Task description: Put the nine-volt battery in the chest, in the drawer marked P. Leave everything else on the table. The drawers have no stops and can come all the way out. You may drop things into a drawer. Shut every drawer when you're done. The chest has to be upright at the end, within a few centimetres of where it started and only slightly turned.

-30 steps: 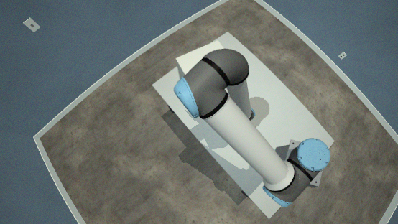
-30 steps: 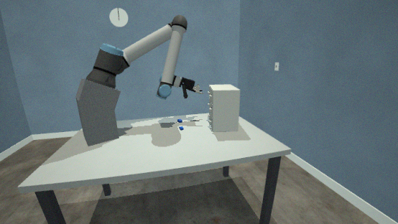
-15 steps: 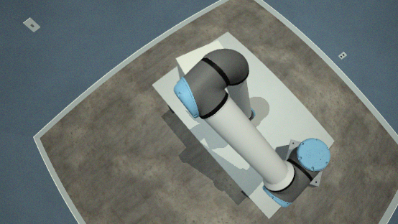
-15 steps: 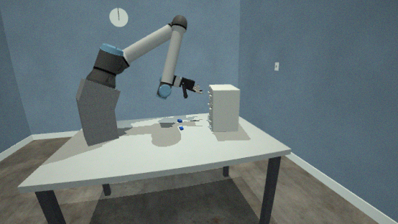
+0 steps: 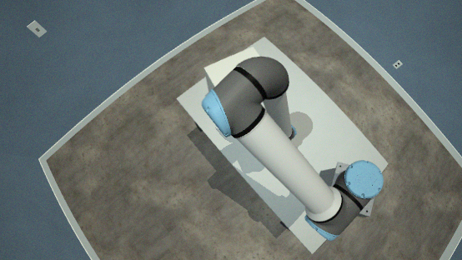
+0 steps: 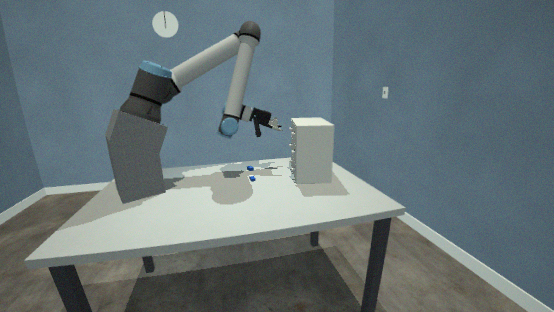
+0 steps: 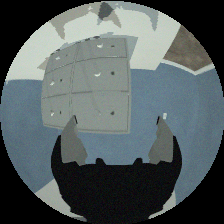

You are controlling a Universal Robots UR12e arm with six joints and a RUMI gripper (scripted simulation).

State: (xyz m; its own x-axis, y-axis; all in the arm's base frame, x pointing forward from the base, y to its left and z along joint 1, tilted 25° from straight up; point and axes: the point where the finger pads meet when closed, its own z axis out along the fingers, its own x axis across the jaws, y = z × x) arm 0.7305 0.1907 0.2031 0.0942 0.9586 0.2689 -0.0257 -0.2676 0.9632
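Operator: Which step is in hand?
Technician: Apparently drawer approach. The claw (image 6: 269, 128) (image 7: 117, 116) is released, its fingers wide apart near the upper front of the upright chest (image 5: 223, 68) (image 6: 314, 152) (image 7: 86, 85).
Operator: Battery location?
Technician: Unconfirmed. Two small blue objects (image 6: 251, 173) lie on the tabletop (image 5: 329, 125) (image 6: 200, 222); neither is identifiable as the battery.
Operator: Next move?
Technician: Identify drawer P, align with its knob, then draw it out partway.
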